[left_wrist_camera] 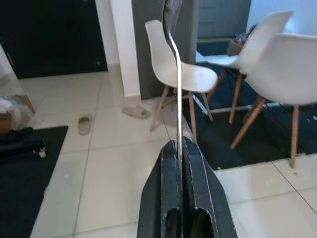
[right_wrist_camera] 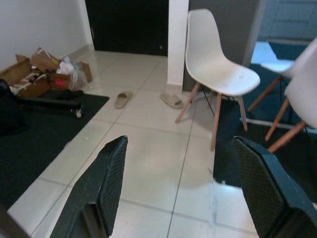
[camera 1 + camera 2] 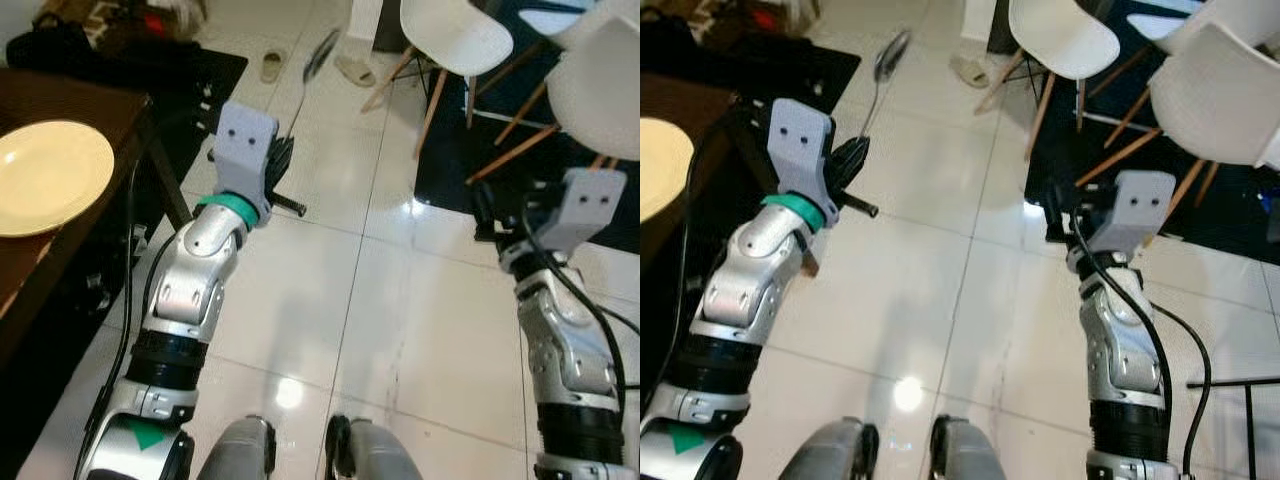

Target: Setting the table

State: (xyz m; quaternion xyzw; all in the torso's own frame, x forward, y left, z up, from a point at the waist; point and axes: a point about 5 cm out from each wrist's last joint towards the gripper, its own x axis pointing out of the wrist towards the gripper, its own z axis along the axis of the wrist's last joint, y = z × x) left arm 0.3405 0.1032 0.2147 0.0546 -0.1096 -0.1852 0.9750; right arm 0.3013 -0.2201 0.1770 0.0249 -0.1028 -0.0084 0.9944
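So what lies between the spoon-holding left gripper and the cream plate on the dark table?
In the left eye view, the dark wooden table's corner and edge lie between the left gripper, shut on the metal spoon, and the round cream plate.

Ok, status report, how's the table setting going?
Left gripper jaws shut on spoon, held over the floor. Right gripper jaws open, empty. Plate on dark table at robot's left. Nothing blocking between.

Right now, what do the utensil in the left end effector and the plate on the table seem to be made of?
Utensil: likely polished steel, thin, silvery and shiny, clamped in the left end effector. Plate: looks like glazed ceramic, though plastic is possible; pale cream, smooth, soft sheen.
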